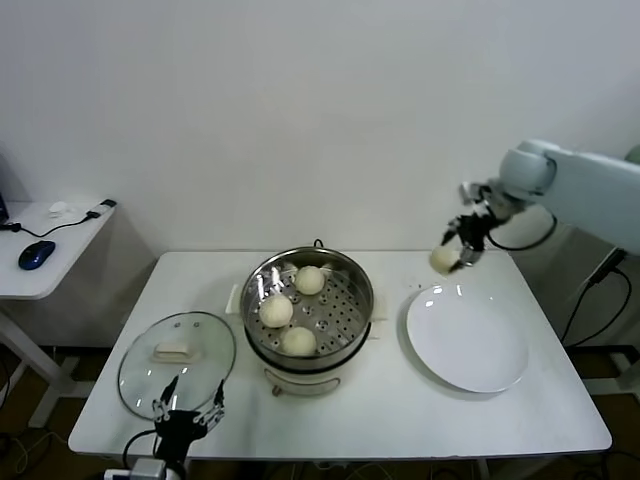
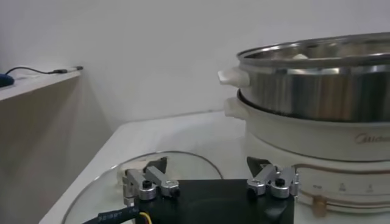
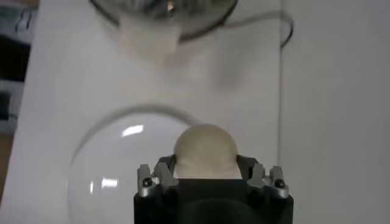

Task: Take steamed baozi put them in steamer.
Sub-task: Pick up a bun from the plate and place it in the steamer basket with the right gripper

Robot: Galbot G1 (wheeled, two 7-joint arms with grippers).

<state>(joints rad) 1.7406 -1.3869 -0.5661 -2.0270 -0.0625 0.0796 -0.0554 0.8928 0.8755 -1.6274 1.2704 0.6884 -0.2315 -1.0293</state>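
My right gripper (image 1: pixel 458 251) is squeezed around the last bun (image 1: pixel 443 260). I hold it up in the air, above the far edge of the white plate (image 1: pixel 467 338), which has nothing on it. From my right wrist I can see the bun (image 3: pixel 205 150) sitting snug between my fingers (image 3: pixel 159 173).

Three other buns (image 1: pixel 289 310) already sit on the holey tray inside the steamer (image 1: pixel 308 305), which stands in the middle of the table (image 1: pixel 520 420). I think the open spot is on the tray's right side, nearest my arm.

To do this well, I should carry the bun across high enough to clear the shiny rim, go slowly, lower it onto the bare spot, and only then let go. Squeezing harder could squash it.

My left gripper (image 1: pixel 187 410) rests open near the glass lid (image 1: pixel 176 360).
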